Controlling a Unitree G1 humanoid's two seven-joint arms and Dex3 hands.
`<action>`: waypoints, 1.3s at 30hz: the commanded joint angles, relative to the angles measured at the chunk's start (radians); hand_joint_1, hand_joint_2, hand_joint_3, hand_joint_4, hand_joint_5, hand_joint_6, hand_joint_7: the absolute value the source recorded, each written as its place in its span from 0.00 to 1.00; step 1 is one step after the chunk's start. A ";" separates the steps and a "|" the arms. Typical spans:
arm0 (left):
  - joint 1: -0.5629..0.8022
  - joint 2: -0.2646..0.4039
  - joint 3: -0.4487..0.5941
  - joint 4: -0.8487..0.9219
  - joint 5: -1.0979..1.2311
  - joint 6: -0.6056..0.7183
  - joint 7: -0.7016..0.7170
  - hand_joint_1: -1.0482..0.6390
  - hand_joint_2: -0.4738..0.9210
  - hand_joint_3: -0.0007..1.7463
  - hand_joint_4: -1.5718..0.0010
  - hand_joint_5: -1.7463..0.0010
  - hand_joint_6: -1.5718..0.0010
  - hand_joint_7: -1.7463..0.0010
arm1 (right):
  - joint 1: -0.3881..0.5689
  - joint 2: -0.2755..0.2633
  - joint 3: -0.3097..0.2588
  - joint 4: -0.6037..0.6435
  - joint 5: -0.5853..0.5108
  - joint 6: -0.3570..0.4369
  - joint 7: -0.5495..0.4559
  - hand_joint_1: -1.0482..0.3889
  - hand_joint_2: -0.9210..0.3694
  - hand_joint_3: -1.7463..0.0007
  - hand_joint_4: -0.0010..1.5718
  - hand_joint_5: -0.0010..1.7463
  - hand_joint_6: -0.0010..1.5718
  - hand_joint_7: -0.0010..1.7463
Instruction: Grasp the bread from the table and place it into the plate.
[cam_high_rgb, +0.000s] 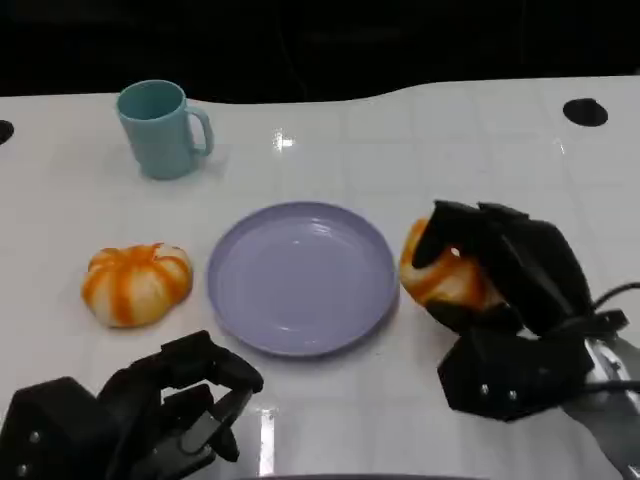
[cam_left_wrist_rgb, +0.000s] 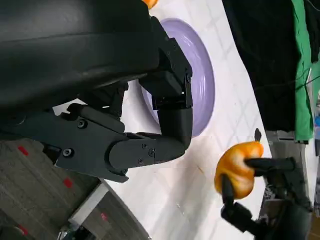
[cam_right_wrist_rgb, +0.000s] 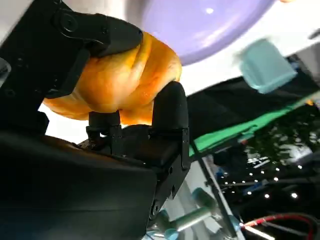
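Left hand (cam_high_rgb: 140, 415) hovers nearest, above the white surface (cam_high_rgb: 330, 390), fingers curled inward around nothing. Right hand (cam_high_rgb: 500, 300) grips one orange-striped bread roll (cam_high_rgb: 440, 270) just right of the lavender plate (cam_high_rgb: 300, 215), fingers wrapped over and under it. Second roll (cam_high_rgb: 135, 283) lies left of the plate; teal mug (cam_high_rgb: 160, 128) far left. Best move: carry leftward clear of the rim, release over the centre. The roll is off the surface.

Bright overhead light; glare spots on white table (cam_high_rgb: 283, 142); soft shadows; mug (cam_right_wrist_rgb: 265, 66) blurred in right wrist view.
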 joint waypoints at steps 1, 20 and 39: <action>-0.004 0.009 0.002 0.001 0.008 0.000 0.011 0.38 1.00 0.28 0.56 0.00 0.58 0.26 | -0.041 0.032 -0.001 0.023 0.038 -0.032 0.018 0.70 0.46 0.25 0.62 1.00 0.46 1.00; 0.001 0.012 -0.004 0.014 0.004 -0.010 0.007 0.39 0.99 0.28 0.58 0.00 0.60 0.26 | -0.240 0.154 0.054 0.267 0.032 -0.100 0.030 0.66 0.50 0.17 0.62 1.00 0.47 1.00; 0.013 0.007 -0.018 0.015 0.013 -0.029 0.014 0.39 0.99 0.28 0.58 0.00 0.59 0.25 | -0.424 0.264 0.059 0.599 0.076 -0.066 0.141 0.57 0.25 0.61 0.36 0.57 0.47 0.26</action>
